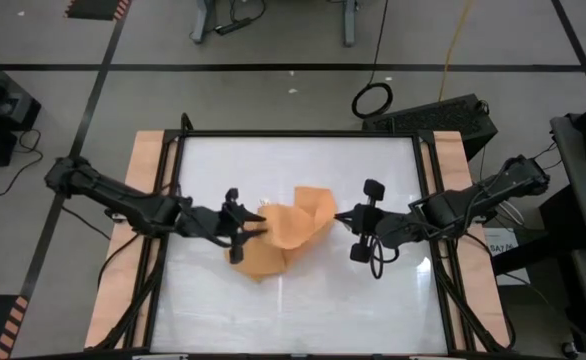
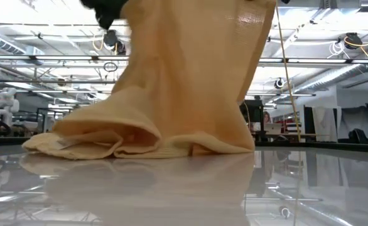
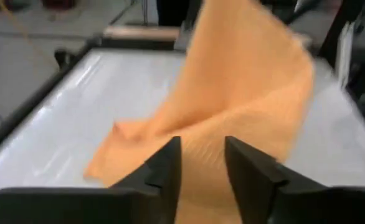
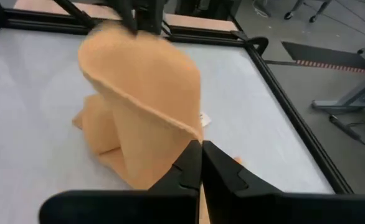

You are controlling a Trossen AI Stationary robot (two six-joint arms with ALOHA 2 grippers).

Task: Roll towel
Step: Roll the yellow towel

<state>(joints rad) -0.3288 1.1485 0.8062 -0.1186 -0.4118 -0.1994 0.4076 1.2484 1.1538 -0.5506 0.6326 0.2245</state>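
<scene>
Your soft orange-tan cloth towel (image 1: 291,234) sits near the middle of the shiny white tabletop (image 1: 303,300), and it is not rolled at all yet. Part of it lies in a loose, floppy heap on the table, and the rest is pulled up into the air like a little tent. From the low view you can see the lifted part rising up tall out of the top of the picture, while the bottom folds rest on the table. A small white tag (image 4: 203,119) peeks out beside the heap. Your right gripper (image 1: 339,218), at about 3 o'clock from the towel, is pinched tight on the raised edge of the cloth and holds it up. Your left gripper (image 1: 256,229), at about 9 o'clock from the towel, is right at the cloth, and its two dark fingers (image 3: 164,171) stand partly apart with the orange cloth showing in the gap between them. That one is not gripping the cloth. So I think you are near the start. You will likely need to lay the towel down flat and smooth first. Then you roll it up from one end into a neat tube.
</scene>
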